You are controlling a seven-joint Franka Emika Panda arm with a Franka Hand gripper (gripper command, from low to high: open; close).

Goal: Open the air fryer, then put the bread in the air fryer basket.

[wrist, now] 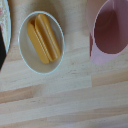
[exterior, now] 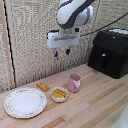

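Golden-brown bread (exterior: 43,86) flat on table; black air fryer (exterior: 110,52) apparently closed

Your pale planked wooden tabletop (exterior: 95,100) shows matt grain. You'll see the boxy black plastic air fryer (exterior: 111,52) is glossy. Small white bowl (wrist: 25,55): smooth, glazed-looking. Pink cup (wrist: 107,37): smooth matt plastic. Round patterned plate (exterior: 25,102): ceramic-looking. Backdrop wall (exterior: 30,45): coarse woven cloth.

A light wooden table (exterior: 95,107) stands before a woven beige wall (exterior: 30,45)
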